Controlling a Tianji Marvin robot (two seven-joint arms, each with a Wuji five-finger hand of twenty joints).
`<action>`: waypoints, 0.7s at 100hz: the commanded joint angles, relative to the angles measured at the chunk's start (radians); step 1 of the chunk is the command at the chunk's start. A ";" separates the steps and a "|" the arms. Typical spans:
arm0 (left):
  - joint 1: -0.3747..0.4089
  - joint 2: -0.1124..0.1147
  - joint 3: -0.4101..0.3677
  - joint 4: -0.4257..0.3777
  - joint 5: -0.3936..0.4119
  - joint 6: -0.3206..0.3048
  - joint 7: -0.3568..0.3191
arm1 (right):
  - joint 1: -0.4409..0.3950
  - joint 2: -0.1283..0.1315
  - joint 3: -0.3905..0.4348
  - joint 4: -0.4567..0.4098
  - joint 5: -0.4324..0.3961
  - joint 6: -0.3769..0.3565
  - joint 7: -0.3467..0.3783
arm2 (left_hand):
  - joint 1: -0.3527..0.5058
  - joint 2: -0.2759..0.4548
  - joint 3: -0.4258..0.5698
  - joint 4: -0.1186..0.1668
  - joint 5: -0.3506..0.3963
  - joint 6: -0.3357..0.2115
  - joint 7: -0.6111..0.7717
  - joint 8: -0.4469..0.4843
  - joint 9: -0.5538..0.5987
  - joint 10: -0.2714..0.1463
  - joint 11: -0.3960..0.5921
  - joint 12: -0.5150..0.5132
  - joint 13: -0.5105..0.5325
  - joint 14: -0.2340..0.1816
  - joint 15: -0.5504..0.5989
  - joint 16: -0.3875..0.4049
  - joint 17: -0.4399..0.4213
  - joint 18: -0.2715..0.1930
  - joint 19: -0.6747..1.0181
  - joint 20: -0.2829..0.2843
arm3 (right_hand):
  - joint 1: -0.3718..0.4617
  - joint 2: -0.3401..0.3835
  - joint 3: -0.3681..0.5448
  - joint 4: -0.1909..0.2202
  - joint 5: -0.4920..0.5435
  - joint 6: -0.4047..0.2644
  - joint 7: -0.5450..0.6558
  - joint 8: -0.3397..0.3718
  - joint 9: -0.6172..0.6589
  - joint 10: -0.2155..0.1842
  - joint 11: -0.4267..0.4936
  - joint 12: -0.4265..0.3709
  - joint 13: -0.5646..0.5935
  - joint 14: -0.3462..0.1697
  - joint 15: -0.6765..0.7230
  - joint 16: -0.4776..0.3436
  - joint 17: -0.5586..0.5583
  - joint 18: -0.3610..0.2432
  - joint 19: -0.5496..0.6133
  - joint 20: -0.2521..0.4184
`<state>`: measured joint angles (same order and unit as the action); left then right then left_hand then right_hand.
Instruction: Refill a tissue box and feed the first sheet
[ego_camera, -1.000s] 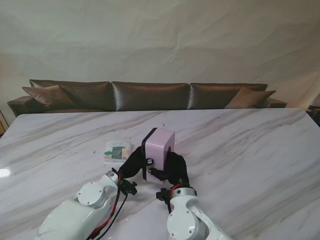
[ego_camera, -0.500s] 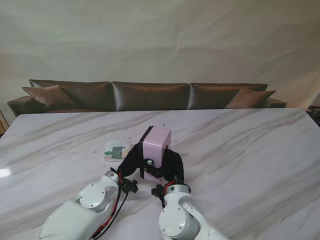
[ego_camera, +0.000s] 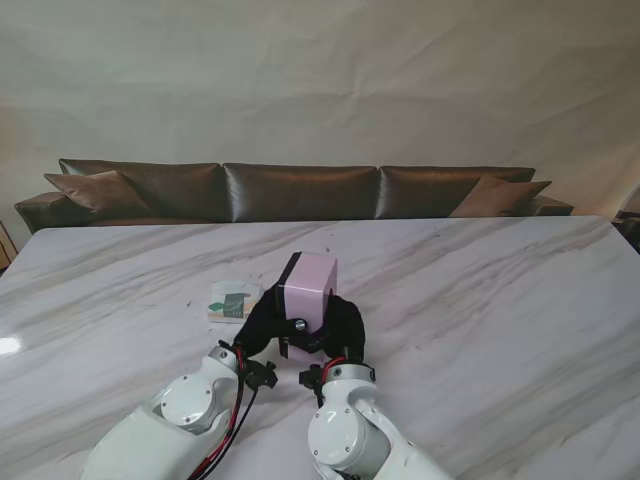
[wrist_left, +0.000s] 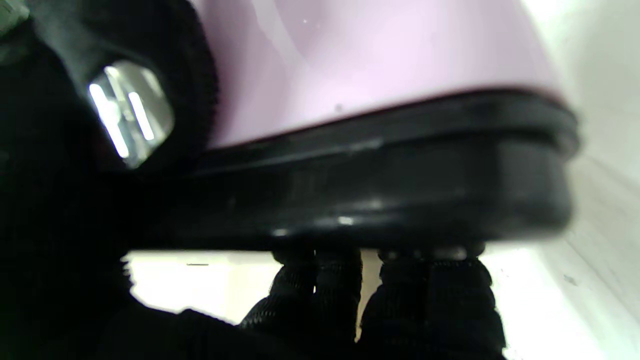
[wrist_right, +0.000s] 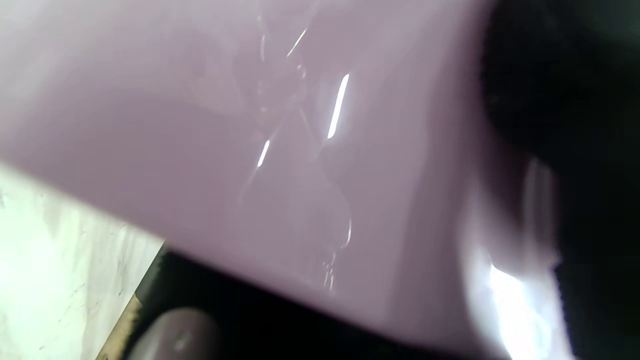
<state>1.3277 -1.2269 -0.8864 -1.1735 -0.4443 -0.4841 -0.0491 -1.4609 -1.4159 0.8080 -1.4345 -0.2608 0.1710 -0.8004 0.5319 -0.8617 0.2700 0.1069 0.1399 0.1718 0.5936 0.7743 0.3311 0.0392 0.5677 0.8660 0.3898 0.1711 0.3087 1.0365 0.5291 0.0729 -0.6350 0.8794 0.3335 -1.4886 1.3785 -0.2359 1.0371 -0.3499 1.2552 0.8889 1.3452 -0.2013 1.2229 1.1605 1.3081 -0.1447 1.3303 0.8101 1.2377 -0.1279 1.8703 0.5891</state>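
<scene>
The pink tissue box (ego_camera: 307, 290) with a black base is held tilted above the marble table (ego_camera: 480, 290) in the middle, just in front of me. My left hand (ego_camera: 263, 322) grips its left side, fingers against the black base (wrist_left: 380, 200). My right hand (ego_camera: 343, 328) grips the right side. The right wrist view is filled by the glossy pink wall of the tissue box (wrist_right: 250, 150). A flat pack of tissues (ego_camera: 234, 300) with a green print lies to the left of the box, a little farther from me than my left hand.
A brown leather sofa (ego_camera: 300, 190) runs along the far edge of the table. White fabric covers the wall behind it.
Both hands have turned the box and shifted it slightly left. My right forearm has swung in closer under it. The tissue pack has not moved.
</scene>
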 joint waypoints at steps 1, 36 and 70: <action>0.034 -0.028 0.030 -0.080 0.023 -0.025 -0.054 | 0.032 -0.005 0.021 0.047 -0.002 0.032 0.006 | 0.373 0.148 0.783 0.150 0.233 -0.313 0.480 0.120 0.536 -0.466 0.689 0.148 0.601 -0.102 0.929 0.127 0.081 -0.114 2.265 0.026 | 0.207 0.200 0.191 0.115 0.022 0.024 0.026 0.020 0.061 0.077 0.049 0.037 0.011 0.025 0.352 0.090 -0.012 -0.194 0.189 0.019; 0.068 -0.023 0.010 -0.124 0.047 -0.003 -0.017 | 0.052 -0.011 0.033 0.081 -0.011 0.084 -0.005 | 0.374 0.153 0.788 0.165 0.237 -0.318 0.490 0.139 0.538 -0.463 0.692 0.161 0.611 -0.099 0.934 0.138 0.088 -0.107 2.270 0.045 | 0.256 0.197 0.191 0.157 0.041 0.107 0.031 0.069 0.085 0.145 0.054 0.018 0.009 0.059 0.362 0.099 -0.012 -0.161 0.206 0.033; 0.077 -0.026 0.009 -0.132 0.043 0.012 -0.007 | 0.055 -0.015 0.045 0.079 -0.007 0.106 -0.016 | 0.376 0.156 0.791 0.175 0.239 -0.319 0.497 0.154 0.542 -0.458 0.696 0.169 0.617 -0.100 0.942 0.143 0.094 -0.104 2.274 0.057 | 0.263 0.203 0.191 0.166 0.040 0.128 0.025 0.096 0.084 0.153 0.064 0.000 0.009 0.064 0.365 0.102 -0.012 -0.154 0.209 0.039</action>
<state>1.3704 -1.2275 -0.9141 -1.2408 -0.4154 -0.4541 0.0030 -1.4329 -1.4334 0.8180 -1.3873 -0.2767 0.2456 -0.8163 0.7421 -0.8920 0.2993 0.1273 0.1782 0.1732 0.3091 0.7784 0.3260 0.0398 0.1823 0.9611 0.3883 0.1547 -0.2195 1.0416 0.5456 0.0714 -0.9603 0.8883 0.3315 -1.5094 1.1844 -0.2359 1.0551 -0.3155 1.2551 0.9564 1.3546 -0.2033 1.2233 1.1612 1.2929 -0.1495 1.3198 0.8212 1.2189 -0.1285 1.8714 0.6094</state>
